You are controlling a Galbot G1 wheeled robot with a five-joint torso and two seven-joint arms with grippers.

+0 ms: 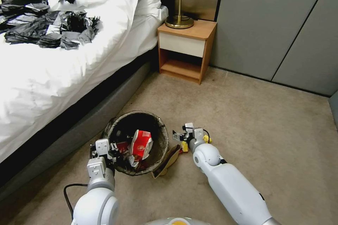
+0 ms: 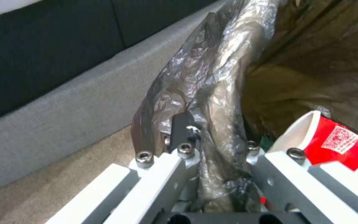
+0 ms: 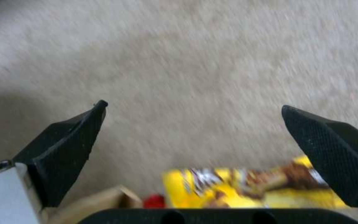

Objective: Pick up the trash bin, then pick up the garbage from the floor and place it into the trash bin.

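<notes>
I've got the bed (image 1: pixel 52 77) filling the left side, white duvet w/ a heap of black shredded plastic (image 1: pixel 45 24) on top, far left. Grey bed base (image 2: pixel 63 102) runs along just left of my work area. Far centre there's a wooden nightstand (image 1: pixel 185 47) w/ a brass lamp (image 1: pixel 179 17) on it, grey wall panels (image 1: pixel 281 24) to the right.

The floor (image 1: pixel 264 130) is tan carpet, open on the right side.

The trash bin (image 1: pixel 139 140) sits near, left of centre, close to the bed base, dark bag (image 2: pixel 204 81) folded over its rim. Inside it I see a red-and-white paper cup (image 1: pixel 141 144), plus more red bits under it.

Left tool (image 1: pixel 112 153) is at the bin's near-left rim; in the left wrist view the fingers (image 2: pixel 183 124) are clamped on the bagged rim, one outside, one inside, so it's gripping the bin.

A brown paper bag (image 1: pixel 169 160) lies on the carpet touching the bin's near-right side.

Right tool (image 1: pixel 177 136) is just right of the bin, low over the carpet. Right wrist view: its black fingertips (image 3: pixel 69 146) are spread wide, nothing btwn them. A yellow wrapper (image 3: pixel 245 188) lies on the carpet under the tool, next to a corner of the paper bag.
</notes>
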